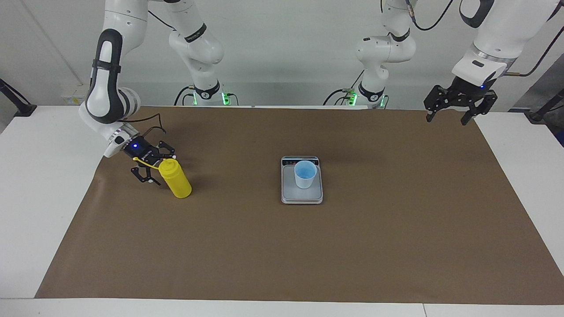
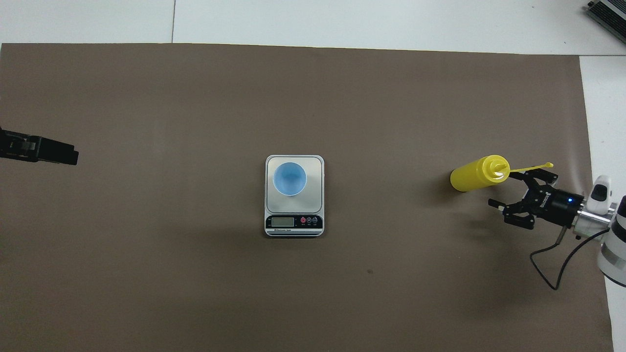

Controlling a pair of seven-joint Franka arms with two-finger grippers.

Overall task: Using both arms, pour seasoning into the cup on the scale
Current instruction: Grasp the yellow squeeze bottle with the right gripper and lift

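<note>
The yellow seasoning bottle (image 1: 176, 179) stands upright on the mat toward the right arm's end of the table; it also shows in the overhead view (image 2: 475, 175), its thin strap sticking out from the cap. My right gripper (image 1: 158, 169) is open, low and close beside the bottle's cap, not closed on it; it also shows in the overhead view (image 2: 508, 191). The pale blue cup (image 1: 305, 175) stands on the silver-grey scale (image 1: 302, 196) at the table's middle, as the overhead view shows for the cup (image 2: 289, 179) and the scale (image 2: 315, 168). My left gripper (image 1: 447, 120) waits open, raised over the mat's edge.
A brown mat (image 1: 282, 251) covers most of the white table (image 1: 39, 176). The scale's display strip (image 2: 293, 222) faces the robots. Both arm bases stand at the robots' end of the table. Only the left gripper's tip (image 2: 63, 154) shows in the overhead view.
</note>
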